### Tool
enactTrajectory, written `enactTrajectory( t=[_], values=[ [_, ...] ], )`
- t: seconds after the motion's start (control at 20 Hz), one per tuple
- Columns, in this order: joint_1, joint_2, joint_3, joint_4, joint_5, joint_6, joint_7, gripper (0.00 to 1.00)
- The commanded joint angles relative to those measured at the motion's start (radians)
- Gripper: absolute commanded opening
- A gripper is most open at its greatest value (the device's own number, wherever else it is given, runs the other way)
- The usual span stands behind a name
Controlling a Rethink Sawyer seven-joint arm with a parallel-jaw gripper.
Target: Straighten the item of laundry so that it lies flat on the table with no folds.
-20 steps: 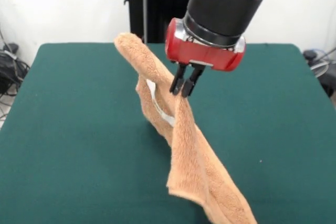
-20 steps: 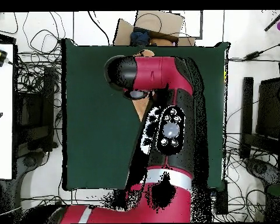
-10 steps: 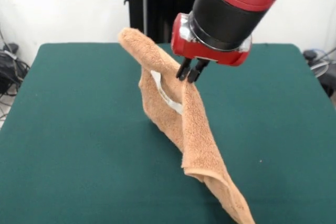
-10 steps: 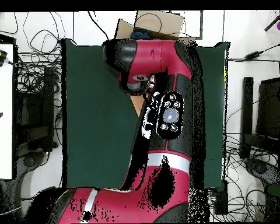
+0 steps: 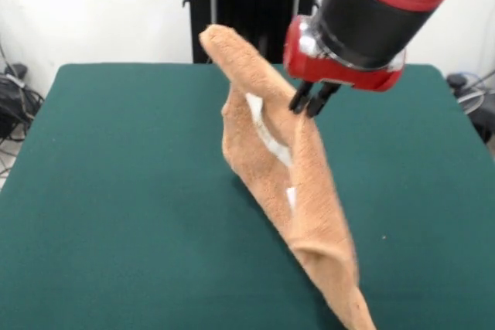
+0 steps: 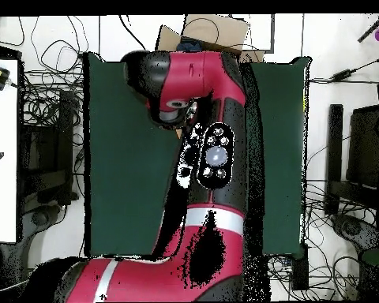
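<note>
Gripper point(image 5: 312, 103) clamped on a fold of the orange-tan towel point(image 5: 302, 191), black fingertips pinched together on the cloth, well above the green worktop point(image 5: 116, 191). Front view: towel hangs bunched and twisted. One end rises up and to the picture's left of the gripper, ending in a rounded tip above the far worktop edge; the longer part drapes down below the gripper and runs out of the picture's bottom edge. White tags point(image 5: 269, 133) show in the hollow of the fold just below and left of the gripper. Whether the lowest end touches the worktop, cannot tell. Overhead view: red arm point(image 6: 212, 158) covers the middle of the worktop point(image 6: 121, 158); gripper and nearly all the towel hidden beneath it.
</note>
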Motion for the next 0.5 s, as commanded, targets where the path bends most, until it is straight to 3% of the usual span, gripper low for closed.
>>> enactTrajectory(
  t=[0.05, 0.25, 0.5],
  values=[
    [0.099, -0.149, -0.005, 0.537, 0.126, -0.293, 0.45, 0.0],
    [0.153, -0.159, -0.044, 0.67, 0.192, -0.462, 0.559, 0.0],
    [0.183, -0.147, -0.062, 0.733, 0.224, -0.571, 0.542, 0.0]
  ],
)
